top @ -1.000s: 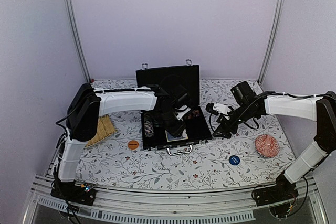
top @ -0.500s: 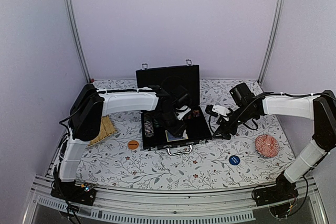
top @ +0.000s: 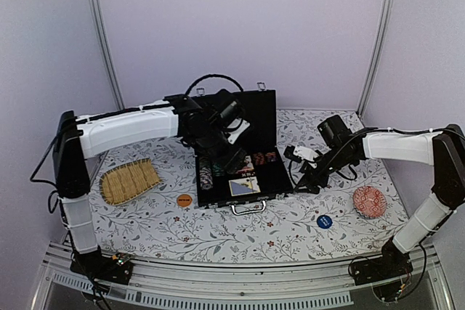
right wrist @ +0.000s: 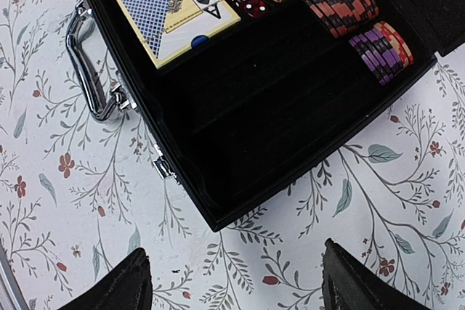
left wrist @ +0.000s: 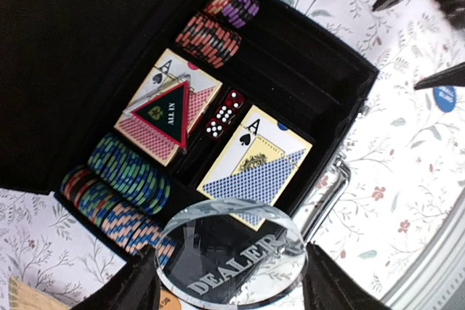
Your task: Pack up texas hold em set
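Note:
The black case (top: 218, 195) lies open mid-table with its lid (top: 258, 117) upright. Inside are a red deck (left wrist: 149, 125) under an "ALL IN" triangle, a blue deck (left wrist: 258, 165), red dice (left wrist: 224, 114) and rows of chips (left wrist: 127, 172). My left gripper (left wrist: 231, 281) hangs above the case's front left part, shut on a clear "DEALER" disc (left wrist: 231, 255) whose edges meet both fingers. My right gripper (right wrist: 232, 281) stands open low over the table beside the case's right corner (right wrist: 218, 223), nothing between its fingers. An orange disc (top: 184, 200) and a blue disc (top: 325, 221) lie on the table.
A woven straw tray (top: 129, 181) lies left of the case. A red patterned bowl (top: 369, 201) sits at the right. The case's silver handle (right wrist: 87, 63) juts from its front edge. The case's right-hand compartments (right wrist: 290, 107) hold nothing but two short chip rows (right wrist: 381, 49).
My left arm has risen out of the case and swung left and back, uncovering the straw tray. The right arm has barely moved.

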`<state>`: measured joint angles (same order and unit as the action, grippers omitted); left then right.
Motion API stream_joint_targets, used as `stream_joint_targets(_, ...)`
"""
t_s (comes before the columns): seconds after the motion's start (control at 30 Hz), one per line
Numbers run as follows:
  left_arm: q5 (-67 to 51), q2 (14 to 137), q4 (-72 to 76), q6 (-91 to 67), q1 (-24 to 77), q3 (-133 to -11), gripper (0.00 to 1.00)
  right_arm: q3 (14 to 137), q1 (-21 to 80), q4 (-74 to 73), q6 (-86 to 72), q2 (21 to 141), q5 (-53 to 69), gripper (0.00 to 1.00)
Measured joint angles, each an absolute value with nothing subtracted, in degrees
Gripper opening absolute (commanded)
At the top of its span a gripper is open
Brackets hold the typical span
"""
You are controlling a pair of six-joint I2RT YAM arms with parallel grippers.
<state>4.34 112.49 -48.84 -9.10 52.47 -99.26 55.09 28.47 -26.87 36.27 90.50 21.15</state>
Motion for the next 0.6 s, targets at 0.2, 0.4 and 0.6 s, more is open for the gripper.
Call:
stream_joint_targets(0.2,2.2,101.4,-45.6,-10.6,51.7,-88.6,0.60,55.1,28.5,-27.0,36.5,91.0,21.1,0.81)
stream_joint_targets(0.4,0.2,108.9,-42.6,-10.7,51.5,-88.9,0.58,55.1,28.5,-27.0,36.9,91.2,21.1,0.81)
stream_joint_targets(0.6,-1.0,117.9,-41.4,-10.2,51.4,-91.8,0.56,55.1,28.5,-27.1,36.9,91.2,21.1,0.81)
